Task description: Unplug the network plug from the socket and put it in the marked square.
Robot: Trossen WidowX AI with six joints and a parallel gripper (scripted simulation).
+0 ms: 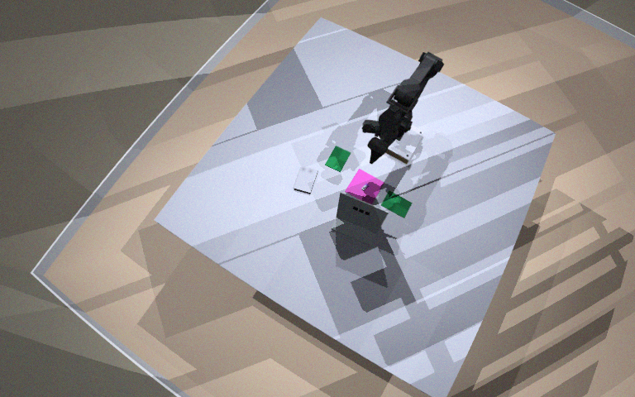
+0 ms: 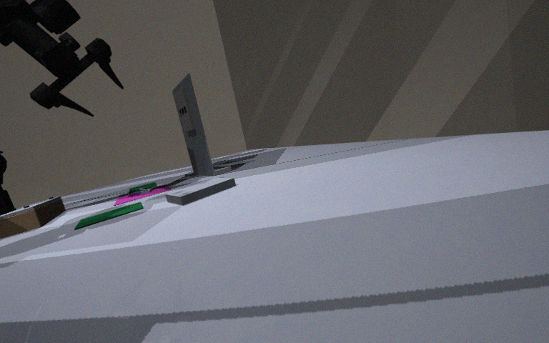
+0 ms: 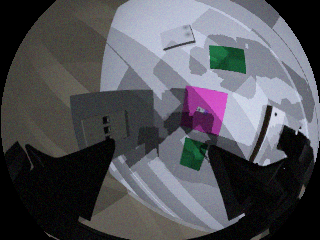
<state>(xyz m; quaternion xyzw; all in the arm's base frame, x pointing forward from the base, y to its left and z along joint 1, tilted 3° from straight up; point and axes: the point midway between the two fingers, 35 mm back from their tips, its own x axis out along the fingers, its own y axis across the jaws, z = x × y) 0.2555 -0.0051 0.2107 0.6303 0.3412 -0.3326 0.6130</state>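
The small grey plug [image 1: 365, 187] [image 3: 201, 110] lies on the magenta square [image 1: 359, 176] [image 2: 125, 198] [image 3: 197, 94], inside its edges. Part of the square is in shadow. The grey panel [image 1: 346, 206] [image 2: 198, 141] [image 3: 140, 105] stands upright beside the square, with three dark openings in its face and no plug seen in them. My gripper [image 2: 108, 101] [image 3: 163, 148] is open wide and empty. It hangs in the air, well above the table and back from the panel, touching nothing. In the wrist view a finger hides the lower part of the panel.
Two green patches [image 1: 337, 158] [image 1: 397, 204] [image 3: 227, 59] [image 3: 193, 154] lie on either side of the square. A flat grey box [image 1: 306, 179] [image 2: 202, 191] [image 3: 177, 36] lies farther out. A white-topped box with a brown side [image 1: 397, 156] [image 2: 52, 212] [image 3: 262, 132] is near the arm.
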